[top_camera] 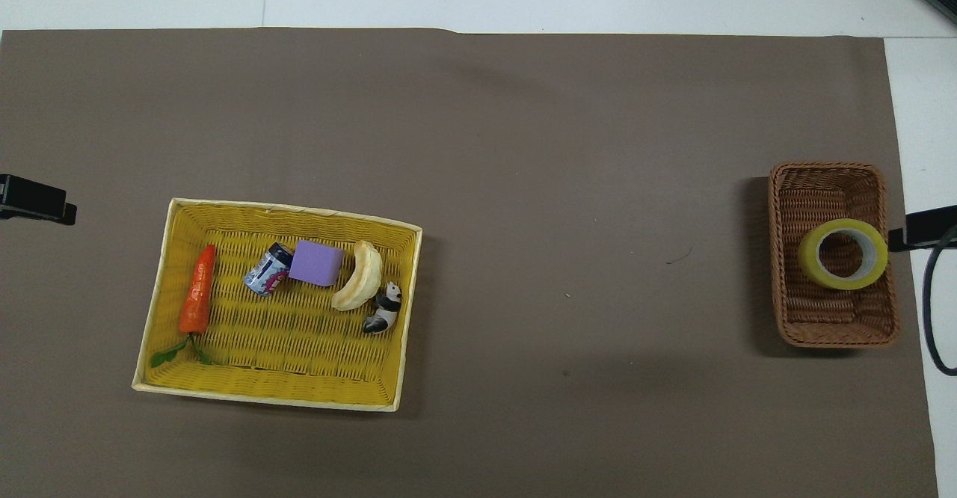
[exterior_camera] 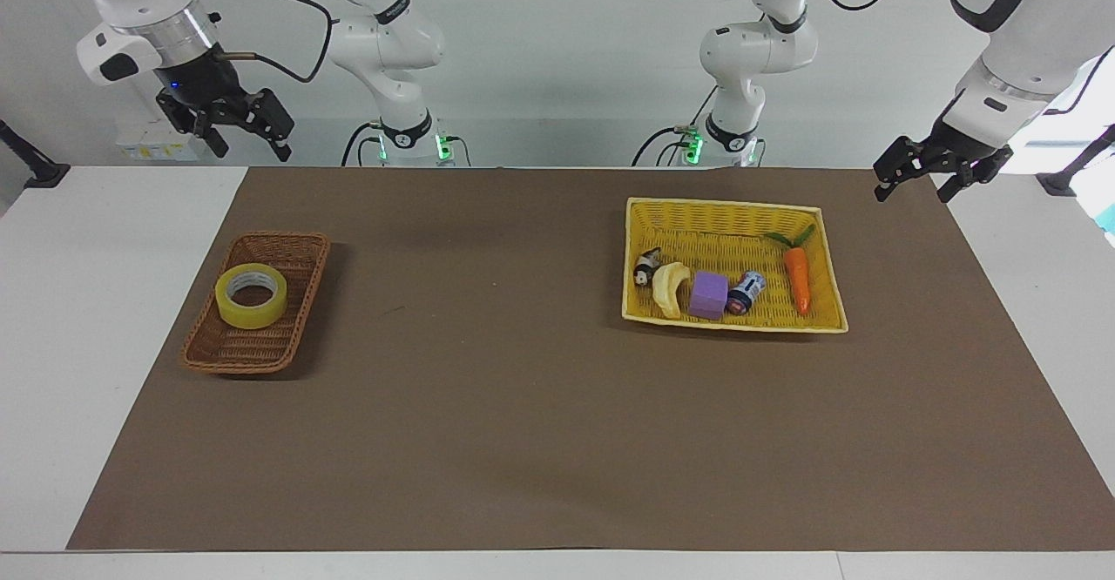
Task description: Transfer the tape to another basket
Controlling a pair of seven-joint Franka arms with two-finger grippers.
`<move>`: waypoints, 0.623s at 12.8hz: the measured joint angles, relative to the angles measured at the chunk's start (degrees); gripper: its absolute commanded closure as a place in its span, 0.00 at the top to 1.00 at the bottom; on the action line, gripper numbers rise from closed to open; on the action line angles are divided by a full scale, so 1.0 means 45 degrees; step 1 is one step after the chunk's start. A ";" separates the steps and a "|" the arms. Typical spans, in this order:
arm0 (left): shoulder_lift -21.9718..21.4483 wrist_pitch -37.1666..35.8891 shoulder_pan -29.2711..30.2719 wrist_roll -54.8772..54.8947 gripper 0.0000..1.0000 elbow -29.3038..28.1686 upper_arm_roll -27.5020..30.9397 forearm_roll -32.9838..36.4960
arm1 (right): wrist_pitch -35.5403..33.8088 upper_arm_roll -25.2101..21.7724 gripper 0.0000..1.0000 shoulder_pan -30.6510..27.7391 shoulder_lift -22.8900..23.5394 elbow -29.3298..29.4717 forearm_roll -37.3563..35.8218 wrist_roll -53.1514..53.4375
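Observation:
The yellow tape roll (exterior_camera: 251, 295) lies flat in the narrow brown wicker basket (exterior_camera: 248, 355) at the right arm's end of the table. It also shows in the overhead view (top_camera: 842, 253), in the basket (top_camera: 830, 184). My right gripper (exterior_camera: 250, 141) is open and empty, raised high above the table's edge by that basket. Only its tip (top_camera: 927, 227) shows in the overhead view. My left gripper (exterior_camera: 912, 186) is open and empty. It waits in the air at the left arm's end, and its tip (top_camera: 34, 199) shows in the overhead view.
A wide yellow woven basket (exterior_camera: 727, 214) toward the left arm's end holds a carrot (exterior_camera: 798, 279), a small can (exterior_camera: 746, 292), a purple block (exterior_camera: 709, 295), a banana (exterior_camera: 669, 288) and a panda figure (exterior_camera: 646, 266). A brown mat (exterior_camera: 488, 406) covers the table.

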 measured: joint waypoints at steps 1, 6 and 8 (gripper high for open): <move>0.0000 0.0000 0.0000 0.0000 1.00 0.0000 0.0000 0.0000 | 0.0000 0.0000 1.00 0.0000 -0.0002 -0.0008 0.0000 0.0000; 0.0000 0.0000 0.0000 0.0000 1.00 0.0000 0.0000 0.0000 | 0.0298 0.0150 1.00 0.0367 -0.0008 -0.0100 -0.0804 -0.0006; 0.0000 0.0000 0.0000 0.0000 1.00 0.0000 0.0000 0.0000 | 0.0340 0.0237 1.00 0.0589 -0.0007 -0.0168 -0.0926 -0.0006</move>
